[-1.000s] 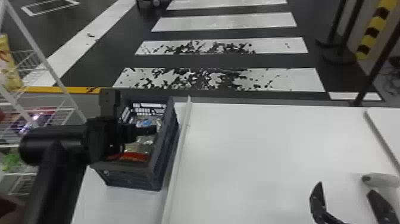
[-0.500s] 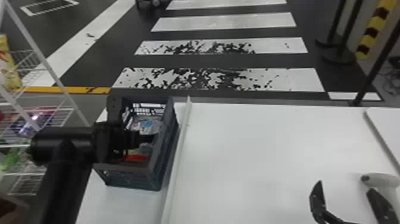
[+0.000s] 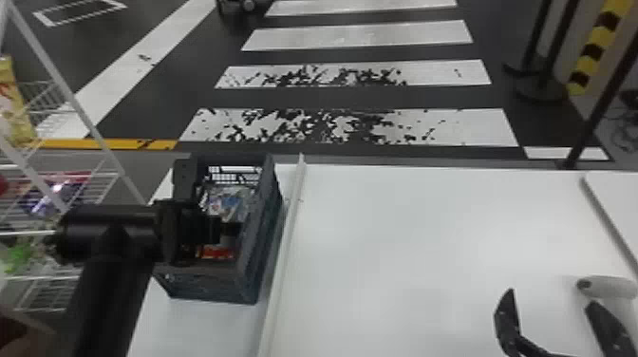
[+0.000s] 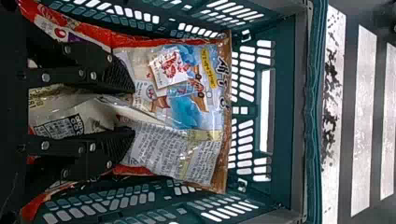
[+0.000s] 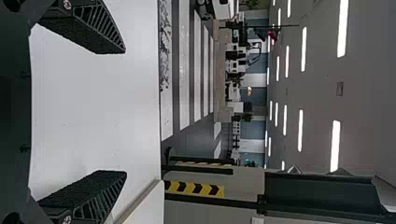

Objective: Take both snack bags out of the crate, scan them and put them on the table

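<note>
1. Progress: early, by my reading. Both bags appeared to be in the crate (image 3: 209,287); scanning and setting down on the bench (image 3: 403,247) were left to do.
2. My left gripper (image 4: 133,111) was in the crate, fingers part-way apart, creased film between them. No firm hold that I could make out.
3. Crate stood upright at bench left, beside a pale strip (image 3: 285,256). Open-topped, slotted walls.
4. Contents: blue-printed bag (image 4: 187,112) towards the far end; red-edged packaging (image 4: 135,40) against it, overlapping. I took that for the second bag, though the edges were hard to separate.
5. My right gripper (image 3: 550,298) waited over bench right, fingers wide apart and empty, near a pale rounded object (image 3: 610,286), possibly the scanner.
</note>
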Robot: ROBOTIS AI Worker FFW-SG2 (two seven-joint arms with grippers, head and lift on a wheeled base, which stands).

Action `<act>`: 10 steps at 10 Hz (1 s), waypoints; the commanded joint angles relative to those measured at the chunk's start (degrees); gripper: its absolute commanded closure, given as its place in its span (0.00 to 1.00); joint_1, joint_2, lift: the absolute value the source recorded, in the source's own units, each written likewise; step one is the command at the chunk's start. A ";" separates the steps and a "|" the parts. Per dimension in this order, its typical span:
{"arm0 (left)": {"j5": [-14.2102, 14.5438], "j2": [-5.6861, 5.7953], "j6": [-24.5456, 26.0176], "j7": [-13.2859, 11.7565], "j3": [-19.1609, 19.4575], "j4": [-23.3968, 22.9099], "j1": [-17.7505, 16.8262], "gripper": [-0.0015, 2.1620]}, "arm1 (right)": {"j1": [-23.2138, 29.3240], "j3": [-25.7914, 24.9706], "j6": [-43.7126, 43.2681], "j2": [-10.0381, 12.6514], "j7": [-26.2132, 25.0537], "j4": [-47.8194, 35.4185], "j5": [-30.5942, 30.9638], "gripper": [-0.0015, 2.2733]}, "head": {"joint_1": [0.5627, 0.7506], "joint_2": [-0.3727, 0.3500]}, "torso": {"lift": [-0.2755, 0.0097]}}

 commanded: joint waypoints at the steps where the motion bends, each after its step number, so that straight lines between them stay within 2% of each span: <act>1: 0.26 0.00 0.05 -0.20 0.58 -2.01 0.98 0.99 | -0.07 0.00 0.07 0.00 0.00 0.09 -0.04 0.03 | 0.70 0.76 | 0.64; 2: 1.05 0.18 0.75 -0.20 1.55 -5.61 1.69 0.99 | -0.07 0.00 0.07 0.00 0.00 0.09 -0.04 0.03 | 0.70 0.76 | 0.64; 4: 2.28 0.35 5.67 -0.20 3.22 -11.94 2.13 0.99 | -0.07 0.00 0.07 0.09 0.00 0.17 -0.04 0.03 | 0.70 0.76 | 0.64; 7: 3.51 0.44 11.65 -0.20 5.68 -19.41 3.44 0.99 | -0.07 0.00 0.07 0.18 0.00 0.26 -0.04 0.03 | 0.70 0.75 | 0.64; 10: 5.27 0.44 15.52 -0.73 9.28 -25.65 5.11 0.99 | -0.07 0.18 0.42 0.18 0.00 0.26 0.31 0.03 | 0.70 0.76 | 0.64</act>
